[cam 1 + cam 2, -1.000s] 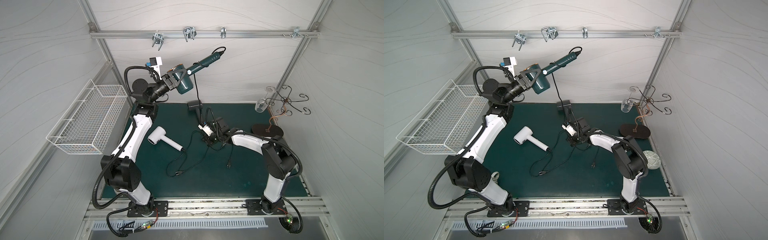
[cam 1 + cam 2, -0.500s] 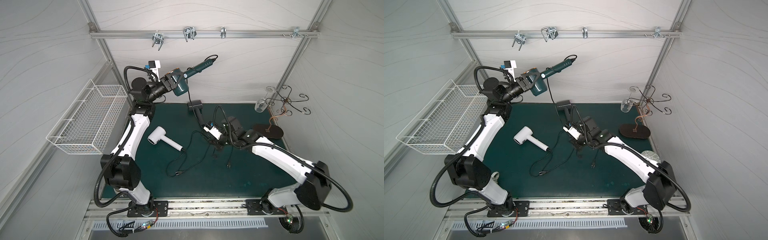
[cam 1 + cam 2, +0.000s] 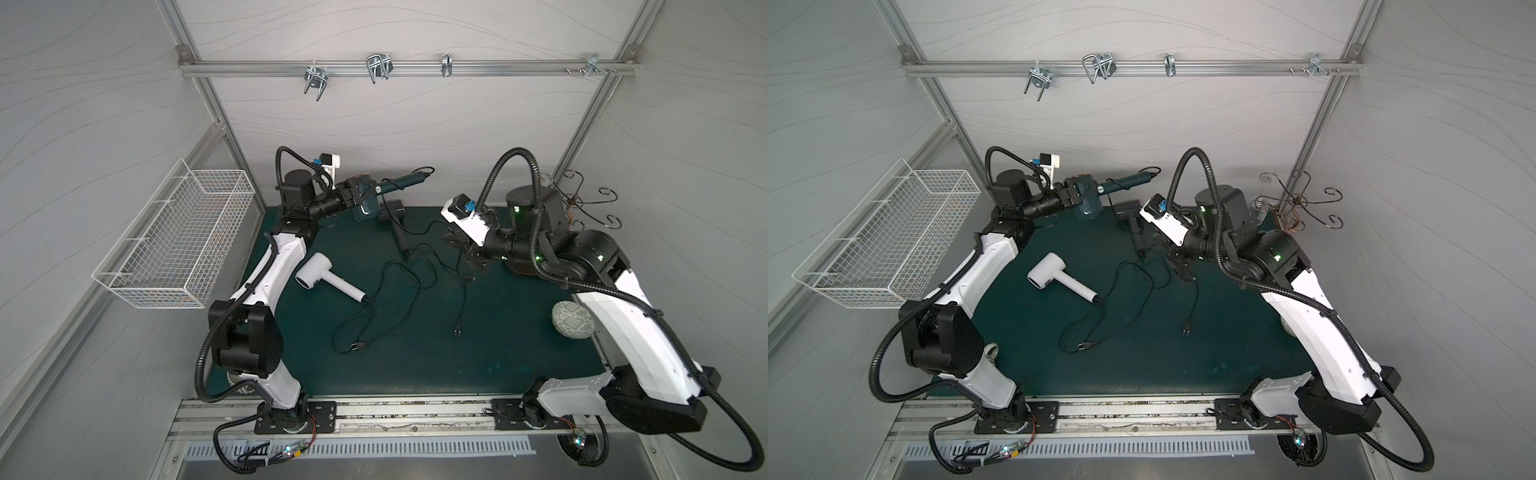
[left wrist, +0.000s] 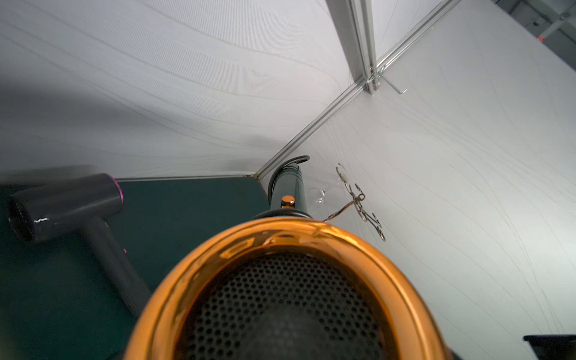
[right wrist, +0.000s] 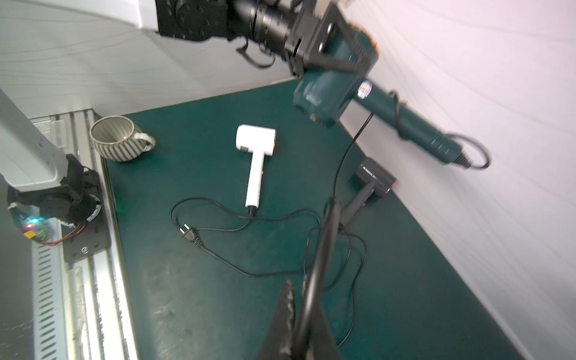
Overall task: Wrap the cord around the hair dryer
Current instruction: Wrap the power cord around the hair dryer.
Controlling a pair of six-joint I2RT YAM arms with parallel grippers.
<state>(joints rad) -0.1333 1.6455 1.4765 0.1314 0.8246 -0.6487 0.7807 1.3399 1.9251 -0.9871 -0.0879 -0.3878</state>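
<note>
At the back left, above the mat, my left gripper (image 3: 353, 193) (image 3: 1073, 193) is shut on the head of the teal hair dryer (image 3: 368, 205) (image 3: 1088, 205) (image 5: 333, 90). Its gold-rimmed rear grille (image 4: 280, 237) fills the left wrist view, and its handle points right along the back wall. The black cord (image 5: 327, 237) loops from the handle's end, crosses the handle and drops to my right gripper (image 3: 451, 241) (image 3: 1173, 253) (image 5: 299, 286), which is shut on it. The rest of the cord trails to its plug (image 3: 457, 332) on the mat.
A white hair dryer (image 3: 316, 276) (image 5: 255, 143) and a dark grey one (image 3: 392, 212) (image 4: 68, 202) lie on the green mat, their cords tangled mid-table. A mug (image 5: 118, 143) sits by the left arm's base. A wire basket (image 3: 174, 245) hangs left. A metal hook stand (image 3: 582, 208) is back right.
My left arm has lowered the teal hair dryer, its handle now nearly level along the back wall. My right arm has folded up and back, carrying the cord slightly to the right.
</note>
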